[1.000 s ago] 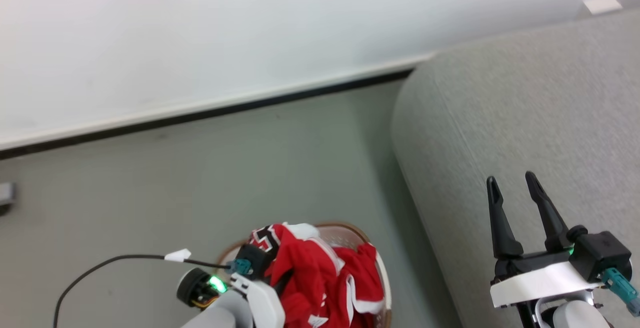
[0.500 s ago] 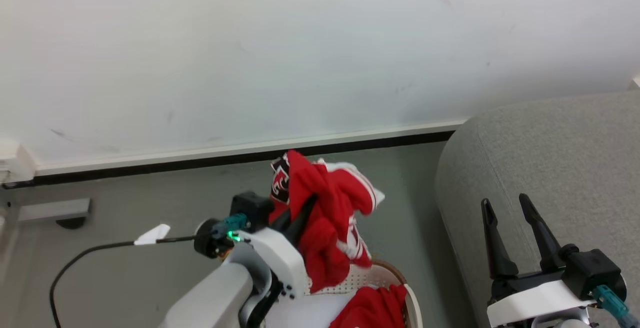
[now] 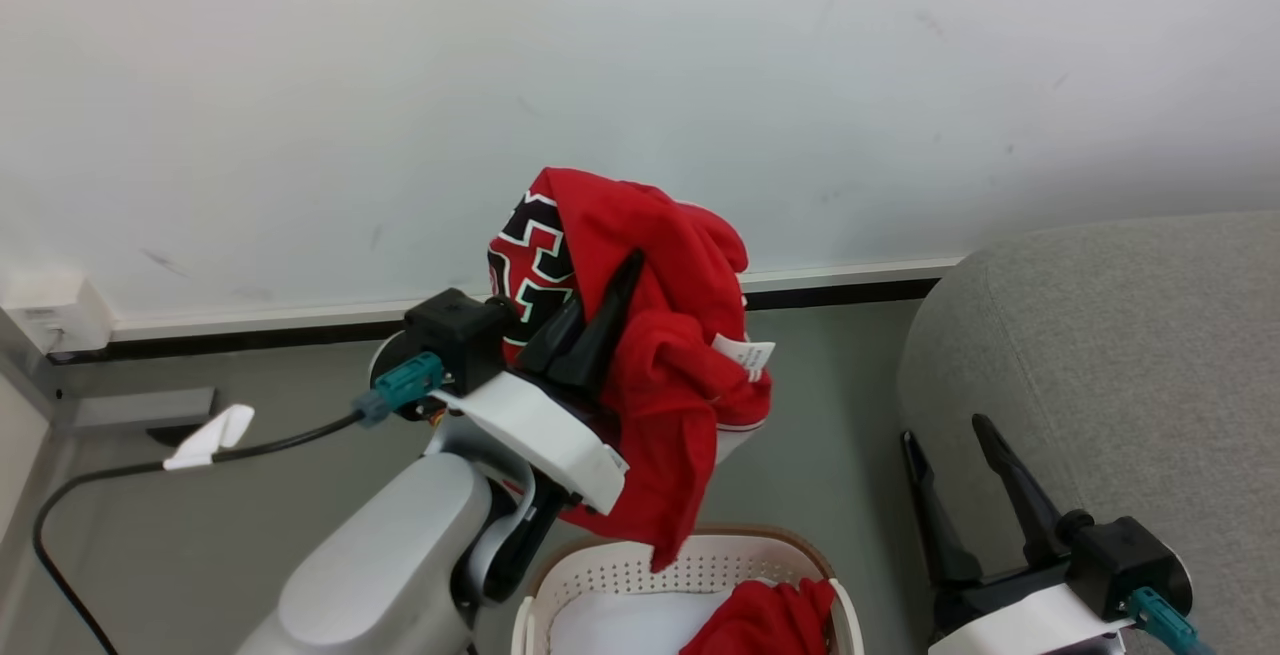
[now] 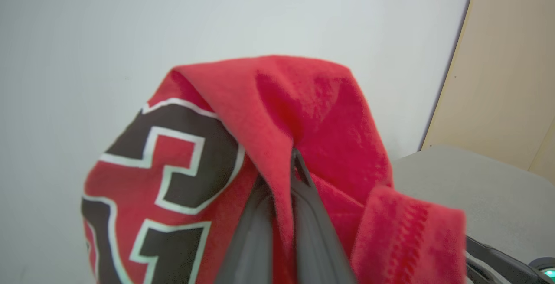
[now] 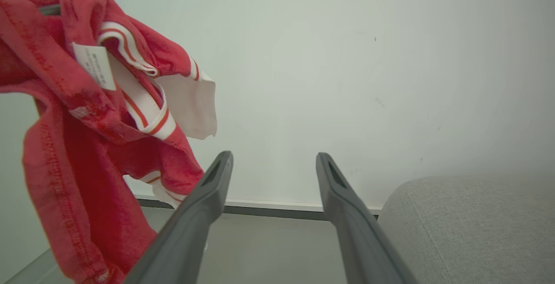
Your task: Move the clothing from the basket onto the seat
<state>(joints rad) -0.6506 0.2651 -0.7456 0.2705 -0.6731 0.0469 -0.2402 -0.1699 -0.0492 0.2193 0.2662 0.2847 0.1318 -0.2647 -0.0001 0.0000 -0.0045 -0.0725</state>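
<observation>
1. The fingertips of the left hand (image 3: 605, 285) are buried in a fold of the red garment (image 3: 660, 335); how far they reach is not shown.
2. The black-and-white number on that garment is creased over, and it is cut off by the left wrist view's bottom edge, where the cloth is also blurred.
3. The print on the white label (image 3: 748, 353) is too small to be read.
4. The basket (image 3: 600, 585) and the second red garment (image 3: 760, 620) in it are cut off by the head view's bottom edge.
5. The right hand (image 3: 945, 428) is cut off at its base, and the seat (image 3: 1100, 355) by the right edge.
</observation>
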